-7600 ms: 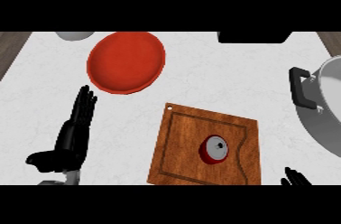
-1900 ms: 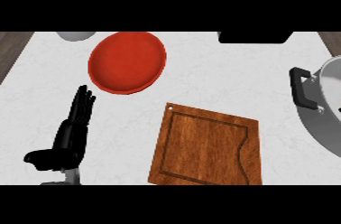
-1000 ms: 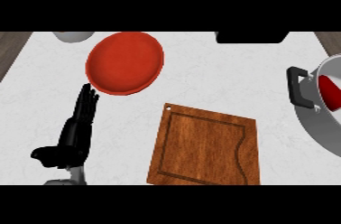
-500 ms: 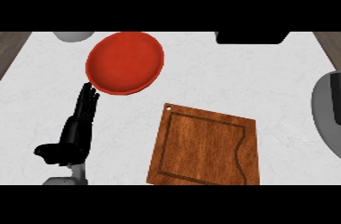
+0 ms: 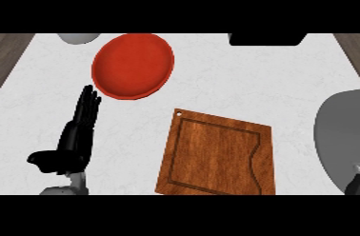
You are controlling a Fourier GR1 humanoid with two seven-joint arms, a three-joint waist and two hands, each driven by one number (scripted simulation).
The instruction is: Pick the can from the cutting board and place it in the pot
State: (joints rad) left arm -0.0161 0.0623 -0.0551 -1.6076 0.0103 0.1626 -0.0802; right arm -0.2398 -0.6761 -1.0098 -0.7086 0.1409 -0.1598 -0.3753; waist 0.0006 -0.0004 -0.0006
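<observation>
The wooden cutting board [image 5: 216, 156] lies bare at the lower middle of the counter, with no can on it. No can shows anywhere in the view. A large grey rounded shape, which is the pot tipped over [image 5: 341, 135], fills the right edge. The right hand itself does not show. My left hand [image 5: 74, 140] rests open at the lower left, fingers straight and pointing up towards the red plate, holding nothing.
A red plate [image 5: 134, 63] sits at the upper left, just above the left hand's fingertips. A pale grey round thing [image 5: 79, 37] peeks in at the top left, and a black object [image 5: 267, 38] at the top right.
The can left the board between the oldest frame and 1.9 s ago. Earlier something red showed inside the pot. The pot has since tipped over.
</observation>
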